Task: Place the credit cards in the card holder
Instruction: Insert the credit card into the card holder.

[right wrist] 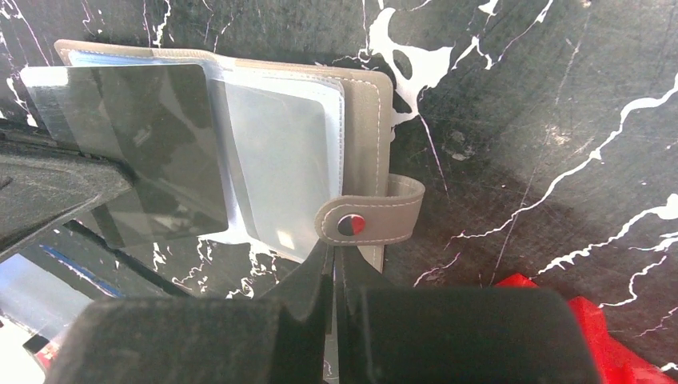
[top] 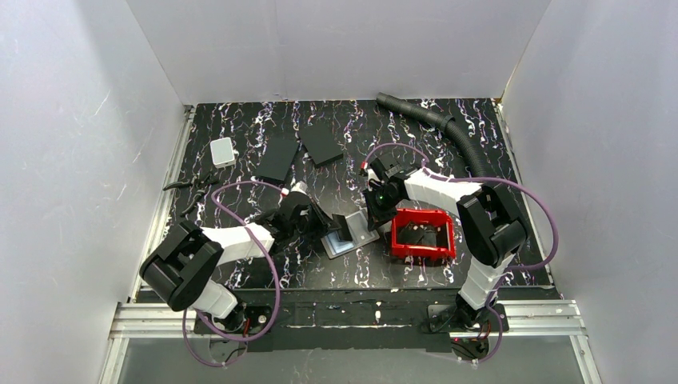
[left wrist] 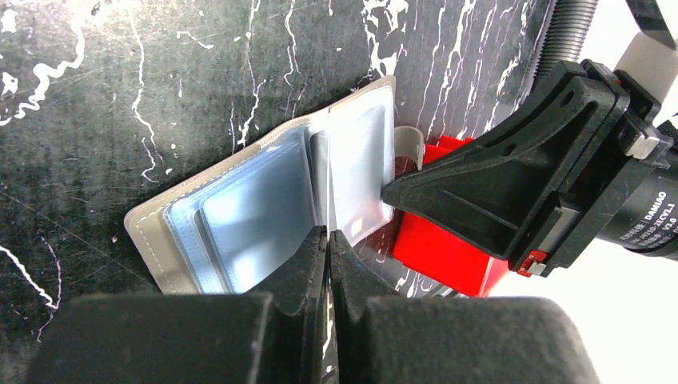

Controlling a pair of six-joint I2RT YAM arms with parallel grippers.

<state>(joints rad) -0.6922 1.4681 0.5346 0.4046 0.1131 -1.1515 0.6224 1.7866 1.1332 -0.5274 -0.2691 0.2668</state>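
Observation:
The taupe card holder [top: 352,238] lies open on the black marbled table, its clear pockets [left wrist: 256,212] fanned out. My left gripper [left wrist: 328,234] is shut on a dark credit card, holding it up over the open holder. In the right wrist view that raised card is bare, not inside a pocket. My right gripper [right wrist: 332,252] is shut on the edge of the card holder's [right wrist: 364,120] right cover, just under the snap tab [right wrist: 372,212]. From above, the two grippers [top: 318,220] [top: 374,214] face each other across the holder.
A red open tray [top: 422,214] stands right beside the card holder, under the right arm. Two black flat slabs [top: 278,158] [top: 321,144] and a small white box [top: 223,151] lie at the back left. A black corrugated hose [top: 448,128] runs along the back right.

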